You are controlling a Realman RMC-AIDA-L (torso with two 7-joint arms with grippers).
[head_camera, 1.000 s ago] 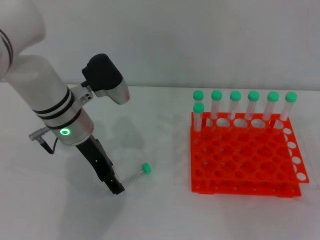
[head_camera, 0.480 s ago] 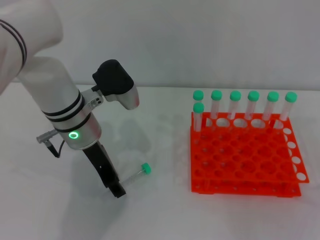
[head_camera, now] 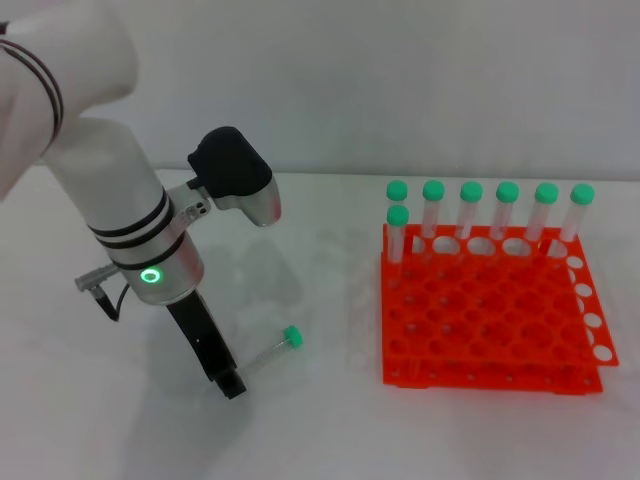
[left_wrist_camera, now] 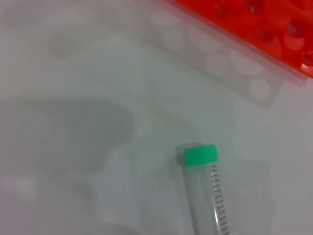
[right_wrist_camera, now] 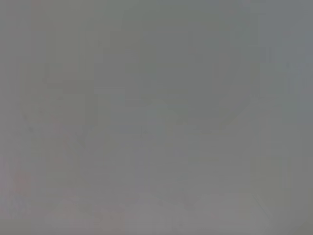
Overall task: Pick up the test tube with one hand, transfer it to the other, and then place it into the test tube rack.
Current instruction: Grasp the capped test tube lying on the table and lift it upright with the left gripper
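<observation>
The test tube (head_camera: pixel 270 349) lies on the white table, its green cap (head_camera: pixel 291 337) pointing toward the rack. It also shows in the left wrist view (left_wrist_camera: pixel 205 191), lying flat. My left gripper (head_camera: pixel 230 385), black on the thick white arm with the green ring light (head_camera: pixel 150 275), reaches down to the table at the tube's bottom end. The orange-red test tube rack (head_camera: pixel 490 330) stands to the right; its corner shows in the left wrist view (left_wrist_camera: pixel 254 24). My right gripper is out of view, and its wrist view shows only a grey blank.
Several green-capped tubes (head_camera: pixel 470 205) stand upright in the rack's back row, and one more (head_camera: pixel 397 232) stands in the rack's left column just in front of it. A bare white table strip (head_camera: pixel 340 320) separates the lying tube from the rack.
My left arm has shifted right and down, with its ring light lower and its gripper tip slightly lower beside the tube's bottom end. The tube has not moved.
</observation>
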